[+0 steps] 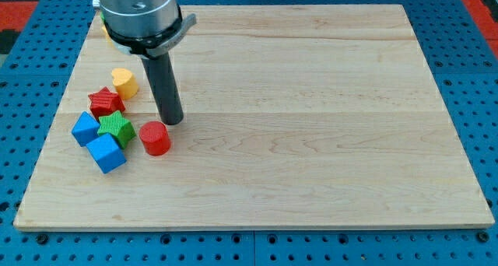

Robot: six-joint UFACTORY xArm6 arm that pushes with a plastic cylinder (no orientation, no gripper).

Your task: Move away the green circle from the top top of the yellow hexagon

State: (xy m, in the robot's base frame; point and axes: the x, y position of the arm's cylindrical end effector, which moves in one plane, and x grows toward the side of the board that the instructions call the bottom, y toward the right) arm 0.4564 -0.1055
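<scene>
You cannot make out a green circle; the only green block in full view is a ribbed star (117,128). It sits among a red star (105,101), a blue cube and a blue triangle (85,128) (106,153) on the pale wood board (311,103). A yellow block (102,26) is half hidden behind the arm. There are no jaws to open or close, only a smooth dark rod. My tip (172,122) is just behind a red cylinder (155,138), to the right of the green star.

2 blue blocks (85,128) (106,153), 2 red — star (105,102), cylinder (155,138) — 1 green star (117,127), 1 yellow heart (124,82)
</scene>
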